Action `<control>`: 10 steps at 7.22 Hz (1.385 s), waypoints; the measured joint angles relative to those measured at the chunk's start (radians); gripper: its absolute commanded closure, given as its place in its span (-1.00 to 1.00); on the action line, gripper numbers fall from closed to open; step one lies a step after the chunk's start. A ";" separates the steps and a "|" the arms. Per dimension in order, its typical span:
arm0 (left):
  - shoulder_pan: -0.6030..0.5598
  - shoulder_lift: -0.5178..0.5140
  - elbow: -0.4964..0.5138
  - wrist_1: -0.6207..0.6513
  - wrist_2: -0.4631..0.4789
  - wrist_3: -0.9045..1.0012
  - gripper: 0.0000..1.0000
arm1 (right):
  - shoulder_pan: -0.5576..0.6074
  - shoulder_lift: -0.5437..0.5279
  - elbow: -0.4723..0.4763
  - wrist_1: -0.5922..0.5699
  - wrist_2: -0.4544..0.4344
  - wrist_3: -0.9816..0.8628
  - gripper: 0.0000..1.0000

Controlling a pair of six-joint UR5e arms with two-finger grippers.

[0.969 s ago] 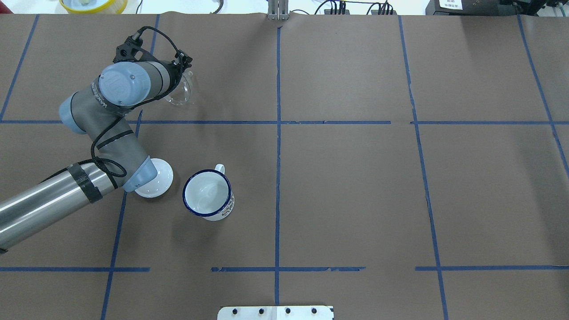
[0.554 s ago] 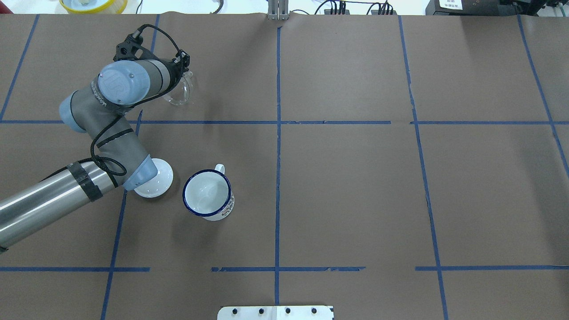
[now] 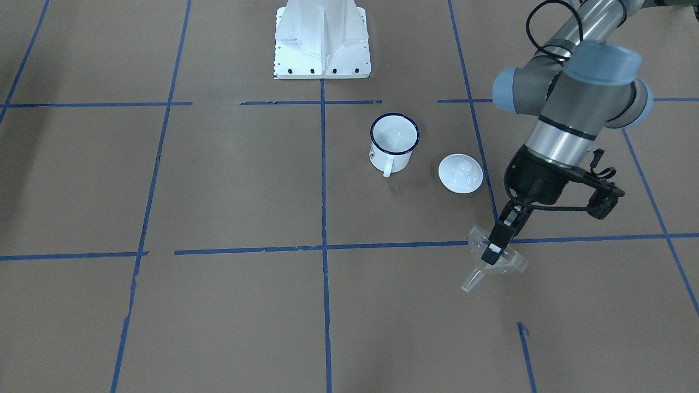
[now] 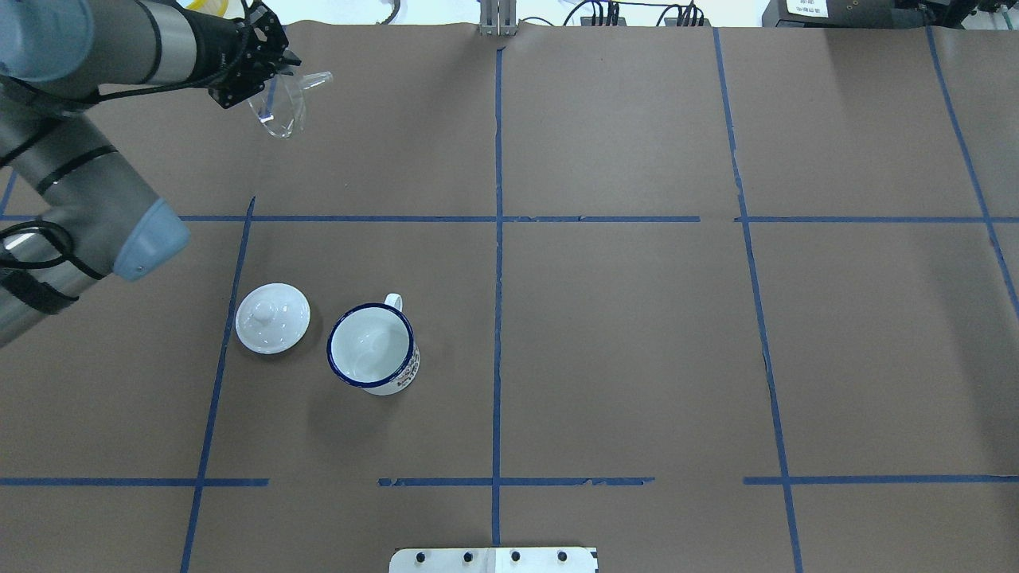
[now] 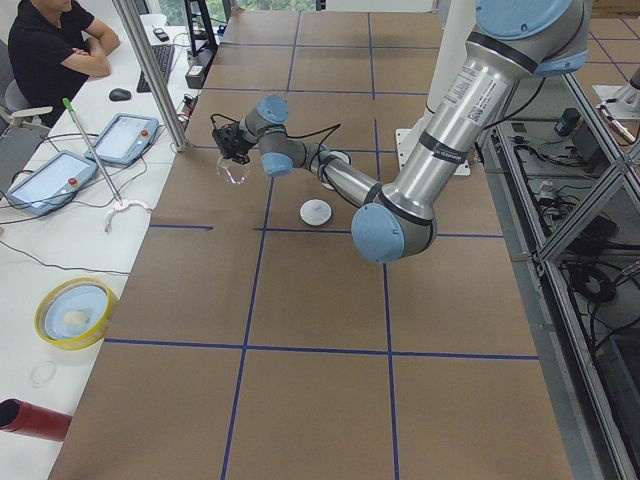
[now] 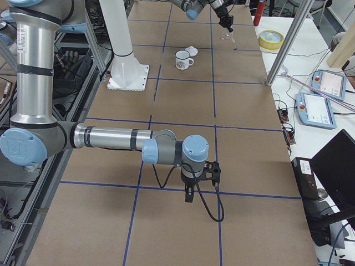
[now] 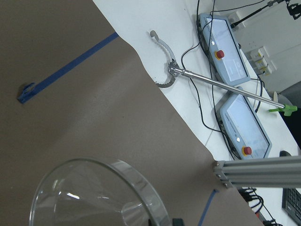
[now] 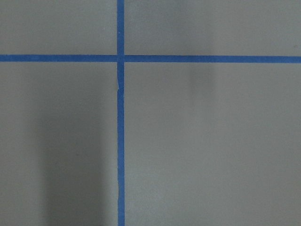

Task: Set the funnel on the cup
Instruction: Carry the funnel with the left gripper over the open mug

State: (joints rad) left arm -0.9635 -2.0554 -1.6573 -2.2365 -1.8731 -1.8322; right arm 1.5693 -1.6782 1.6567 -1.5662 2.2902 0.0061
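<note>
My left gripper point(image 4: 269, 79) is shut on the rim of the clear funnel point(image 4: 285, 107) and holds it tilted above the far left of the table. In the front-facing view the gripper point(image 3: 493, 252) grips the funnel point(image 3: 508, 263) with the spout pointing down and sideways. The funnel's mouth fills the bottom of the left wrist view point(image 7: 94, 197). The white cup with a blue rim point(image 4: 372, 348) stands upright and empty, well nearer the robot than the funnel; it also shows in the front-facing view point(image 3: 394, 143). My right gripper point(image 6: 188, 194) hangs low over the table far from both; I cannot tell its state.
A round white knobbed lid point(image 4: 272, 317) lies just left of the cup. A yellow bowl point(image 4: 167, 8) sits off the far edge. The robot's base plate point(image 3: 322, 38) is at the near edge. Tablets and cables point(image 7: 225, 47) lie beyond the table's far edge.
My left arm has lifted the funnel and carried it farther away and to the left. The arm no longer covers the lid. The cup and lid have not moved.
</note>
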 measured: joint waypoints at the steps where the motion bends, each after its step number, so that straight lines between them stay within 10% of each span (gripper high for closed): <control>1: -0.020 0.024 -0.137 0.158 -0.044 0.071 1.00 | 0.000 0.000 0.000 0.000 0.000 0.000 -1.00; 5: 0.128 -0.017 -0.487 0.823 -0.035 0.265 1.00 | 0.000 0.000 0.000 0.000 0.000 0.000 -1.00; 10: 0.523 -0.293 -0.429 1.333 0.328 0.346 1.00 | 0.000 0.000 0.000 0.000 0.000 0.000 -1.00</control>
State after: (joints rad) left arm -0.4408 -2.3483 -2.0865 -0.9034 -1.5455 -1.4865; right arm 1.5693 -1.6782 1.6567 -1.5662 2.2902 0.0062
